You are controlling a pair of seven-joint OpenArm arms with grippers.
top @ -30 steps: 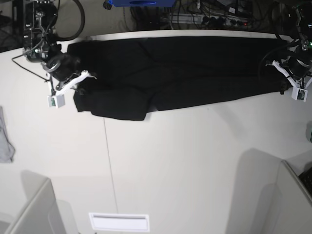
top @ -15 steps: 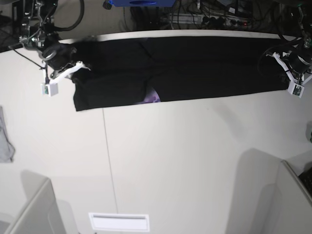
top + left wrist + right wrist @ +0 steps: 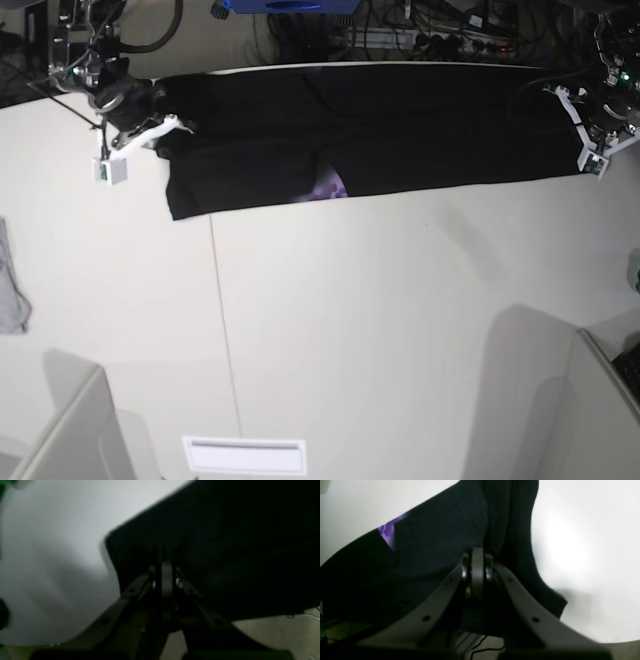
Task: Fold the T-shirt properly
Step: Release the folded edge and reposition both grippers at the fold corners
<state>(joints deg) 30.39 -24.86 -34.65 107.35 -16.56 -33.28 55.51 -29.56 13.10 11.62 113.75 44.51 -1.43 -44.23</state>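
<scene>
The black T-shirt lies stretched in a long band along the table's far edge, with a patch of purple print showing at its near edge. My right gripper is shut on the cloth at the band's left end. In the right wrist view its closed fingertips pinch the black fabric beside the purple print. My left gripper is shut on the band's right end. The blurred left wrist view shows its fingertips closed on the dark cloth.
A small grey cloth hangs at the table's left edge. Grey box corners stand at the near left and near right. A white slot sits at the front. Cables run behind the table.
Both grippers have moved toward the table's far edge with the cloth. The shirt has gone from a sagging, bunched shape to a taut, narrower band, and the purple print has come into view.
</scene>
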